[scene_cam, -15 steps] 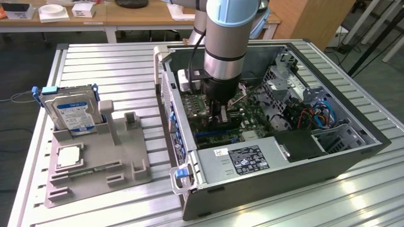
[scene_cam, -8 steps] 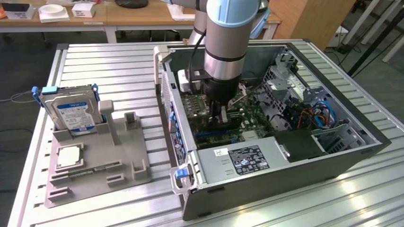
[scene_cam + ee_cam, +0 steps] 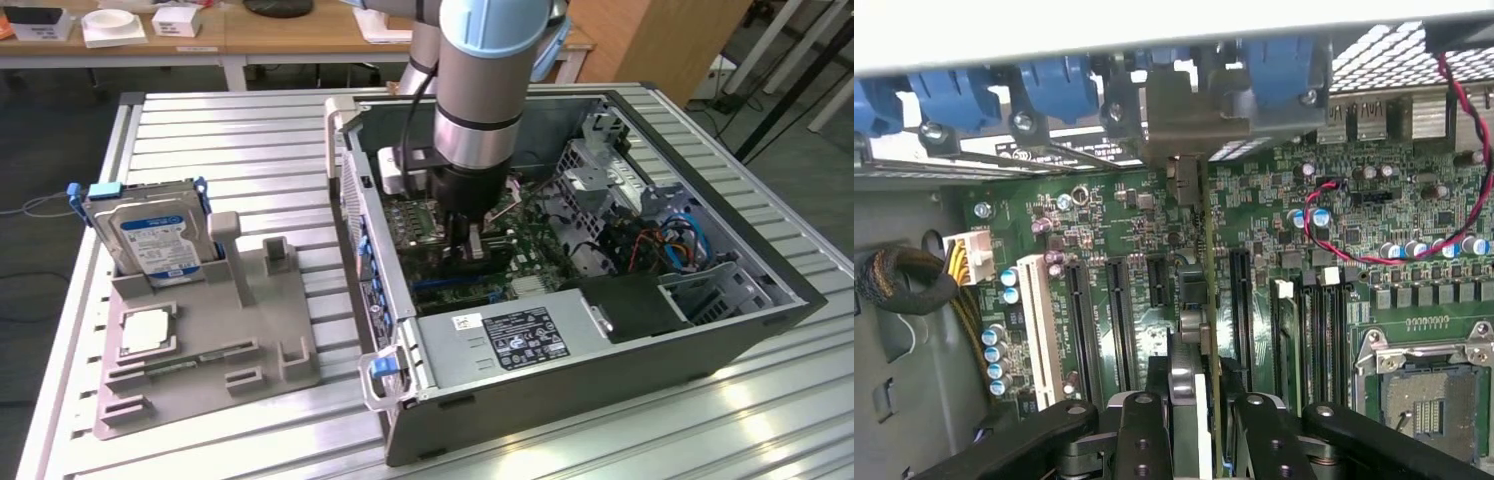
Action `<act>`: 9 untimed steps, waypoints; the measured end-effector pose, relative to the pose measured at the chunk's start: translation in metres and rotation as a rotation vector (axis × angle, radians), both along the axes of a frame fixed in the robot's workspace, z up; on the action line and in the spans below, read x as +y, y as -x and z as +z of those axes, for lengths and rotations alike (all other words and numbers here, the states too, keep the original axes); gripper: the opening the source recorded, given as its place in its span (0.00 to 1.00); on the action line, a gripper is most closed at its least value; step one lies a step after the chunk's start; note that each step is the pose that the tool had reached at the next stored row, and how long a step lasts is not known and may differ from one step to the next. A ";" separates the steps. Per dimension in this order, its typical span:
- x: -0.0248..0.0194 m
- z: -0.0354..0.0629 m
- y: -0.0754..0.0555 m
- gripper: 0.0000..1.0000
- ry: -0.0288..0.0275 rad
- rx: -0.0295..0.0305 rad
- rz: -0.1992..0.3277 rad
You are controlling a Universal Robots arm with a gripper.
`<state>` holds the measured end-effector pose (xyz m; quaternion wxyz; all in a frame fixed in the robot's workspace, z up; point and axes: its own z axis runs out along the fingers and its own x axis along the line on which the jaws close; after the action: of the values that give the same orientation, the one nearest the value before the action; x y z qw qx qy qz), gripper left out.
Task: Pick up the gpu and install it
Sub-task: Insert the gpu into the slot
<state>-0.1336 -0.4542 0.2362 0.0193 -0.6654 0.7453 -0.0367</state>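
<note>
mid-frame in the exterior view, the gripper (image 3: 473, 245) clenches the gpu (image 3: 1189, 372) inside the case (image 3: 641, 350). it stands edge-down over the motherboard (image 3: 1114, 210), likely to line its connector up with a slot.

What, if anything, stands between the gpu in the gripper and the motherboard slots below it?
Nothing visible does. The gripper holds the gpu edge-on directly over the black expansion slots; the red-and-black wire loops off to one side, clear of it.
</note>
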 end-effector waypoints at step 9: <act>0.0006 -0.0001 0.000 0.29 -0.0001 -0.0001 0.000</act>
<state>-0.1334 -0.4536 0.2361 0.0193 -0.6654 0.7453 -0.0367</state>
